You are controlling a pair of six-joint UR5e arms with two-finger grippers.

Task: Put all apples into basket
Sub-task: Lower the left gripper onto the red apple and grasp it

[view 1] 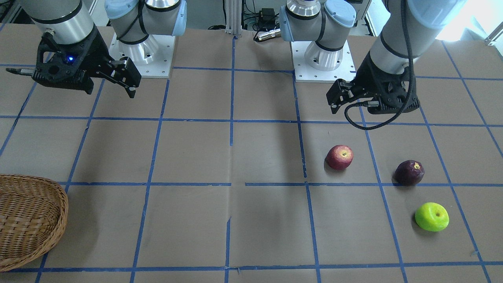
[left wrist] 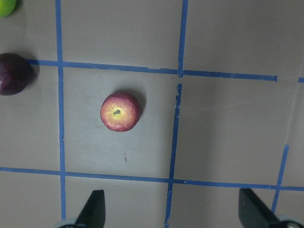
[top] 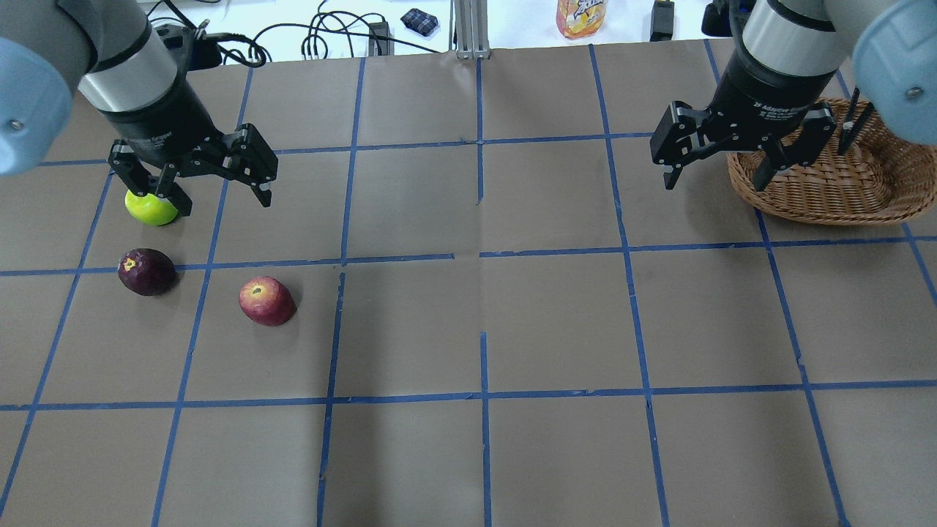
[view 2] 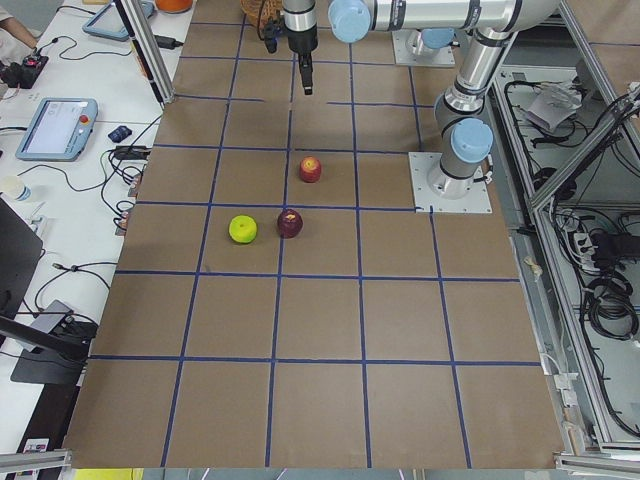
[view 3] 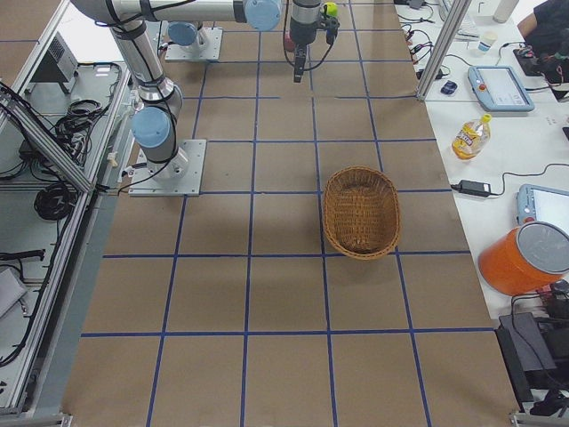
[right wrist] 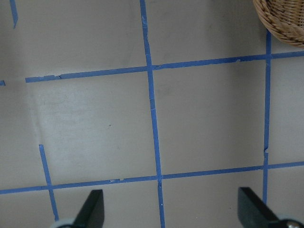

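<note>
Three apples lie on the table on my left side: the red apple (top: 267, 301) (view 1: 340, 157), the dark purple apple (top: 147, 271) (view 1: 409, 172) and the lime green apple (top: 151, 208) (view 1: 432, 216). My left gripper (top: 223, 201) (left wrist: 173, 211) hangs open and empty above the table, beside the green apple in the overhead view. Its wrist view shows the red apple (left wrist: 120, 111) below it. The wicker basket (top: 842, 190) (view 1: 31, 220) stands empty at the far right. My right gripper (top: 716, 181) (right wrist: 173, 211) is open and empty, raised just left of the basket rim (right wrist: 280, 19).
The table is brown with a blue tape grid. The two arm bases (view 1: 141, 51) (view 1: 322, 55) are bolted at the robot's edge. An orange drink bottle (top: 582, 16) and cables lie beyond the far edge.
</note>
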